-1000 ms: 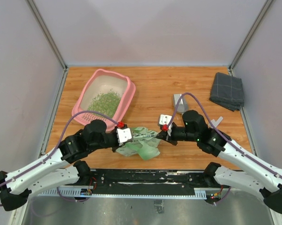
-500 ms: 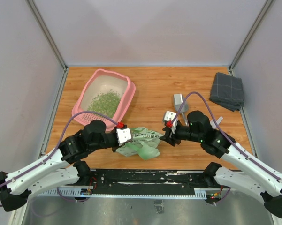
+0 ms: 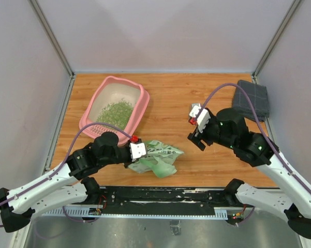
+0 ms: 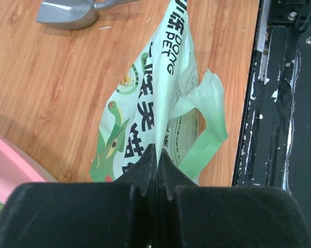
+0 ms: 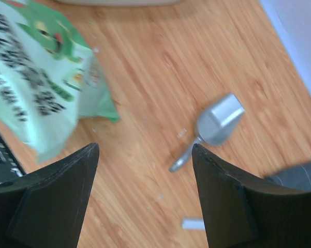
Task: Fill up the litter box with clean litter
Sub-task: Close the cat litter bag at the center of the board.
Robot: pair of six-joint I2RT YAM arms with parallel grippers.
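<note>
The litter box (image 3: 143, 103) is seen at the far left of the table (image 3: 171, 93), with clean litter (image 3: 116, 112) heaped inside. Just nearer, the printed bag (image 3: 158, 157) is pinched by the left pincer (image 4: 158, 168). The right pincer (image 5: 145, 191) is spread above the blurred scoop (image 5: 217, 121), which is partly hidden from above.

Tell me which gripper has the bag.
The left gripper, pinched shut on the green bag; the right gripper hangs open, holding nothing.

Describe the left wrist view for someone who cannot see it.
Two black fingers pinch a light green printed bag on a wooden table. A grey metal scoop lies top left; the rim of the pink litter box shows lower left.
</note>
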